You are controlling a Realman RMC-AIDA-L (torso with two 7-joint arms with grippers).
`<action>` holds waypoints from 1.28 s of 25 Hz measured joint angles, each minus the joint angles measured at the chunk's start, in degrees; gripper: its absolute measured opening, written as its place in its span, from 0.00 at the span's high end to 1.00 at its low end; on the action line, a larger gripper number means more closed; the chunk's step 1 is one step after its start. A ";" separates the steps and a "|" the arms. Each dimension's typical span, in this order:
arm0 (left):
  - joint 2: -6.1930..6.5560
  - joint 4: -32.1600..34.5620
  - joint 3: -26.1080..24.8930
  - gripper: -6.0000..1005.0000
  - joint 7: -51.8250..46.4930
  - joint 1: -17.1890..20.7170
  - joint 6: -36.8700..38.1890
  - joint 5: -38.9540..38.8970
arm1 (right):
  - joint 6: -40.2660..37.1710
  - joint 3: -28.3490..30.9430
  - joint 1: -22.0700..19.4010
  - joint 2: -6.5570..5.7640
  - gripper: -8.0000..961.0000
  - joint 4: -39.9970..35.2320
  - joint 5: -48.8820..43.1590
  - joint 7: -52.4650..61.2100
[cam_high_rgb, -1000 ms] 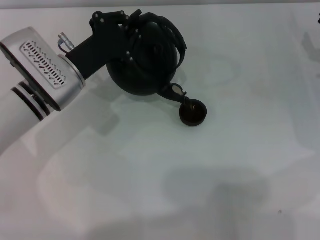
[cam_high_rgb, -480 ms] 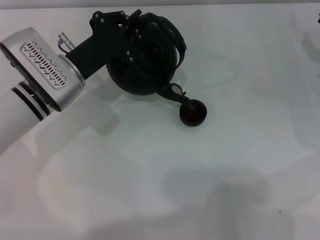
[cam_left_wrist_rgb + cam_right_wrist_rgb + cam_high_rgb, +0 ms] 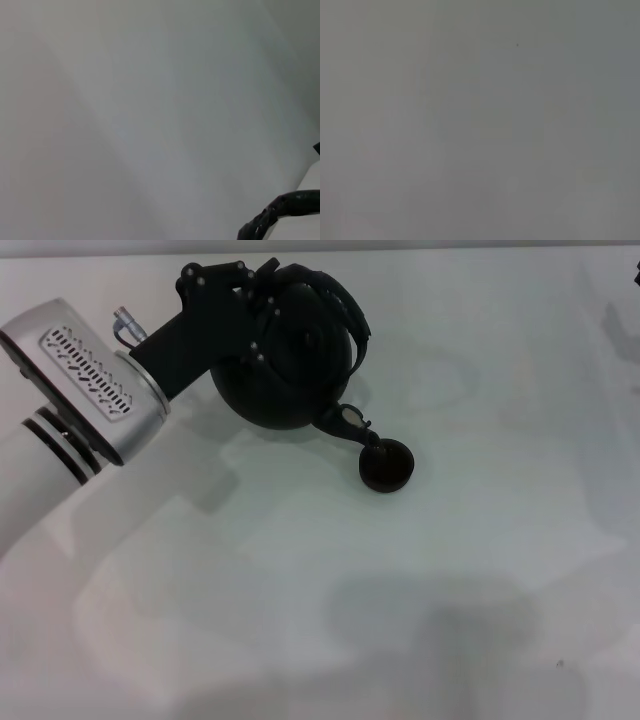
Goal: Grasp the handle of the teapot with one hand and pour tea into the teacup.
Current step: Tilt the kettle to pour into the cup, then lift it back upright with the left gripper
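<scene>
1. Nearest the robot, the white table lies bare across the foreground of the head view, marked only by soft grey shadows.

2. The teacup, a small round dark cup, stands upright on the table near the middle of the head view, to the right of and nearer than the pot.

3. The teapot's spout points down toward the cup; its tip sits just above the cup's far-left rim (contact between the two cannot be judged from this angle).

4. The teapot, a round matte black body, is tilted spout-down, just behind and to the left of the cup. Its lower side appears to hang clear of the table, though this is not certain.

5. The handle arches over the pot's far side, its ribbed band showing along the right edge of the body.

6. The left arm's silver wrist housing enters from the left edge, leading to the black left gripper, which is at the upper left of the pot.

7. The left gripper's fingers are closed around the handle and carry the pot; black on black hides the exact contact.

8. The left wrist view shows pale table and a strip of dark ribbed handle at one corner.

9. The right gripper appears in no view; the right wrist view shows only plain grey surface.
</scene>
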 joint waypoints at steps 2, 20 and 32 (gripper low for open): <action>-0.08 0.06 -0.01 0.88 0.01 0.08 0.00 -0.01 | 0.00 0.00 0.02 0.00 0.12 0.00 0.00 0.00; -0.31 1.73 -0.06 0.88 -0.33 1.89 0.02 -1.40 | 0.00 0.00 -0.32 0.00 0.12 0.00 0.00 0.53; -0.39 7.10 -1.63 0.88 -0.78 6.61 0.06 -6.09 | 0.00 0.00 -0.58 -0.06 0.12 0.00 0.00 0.53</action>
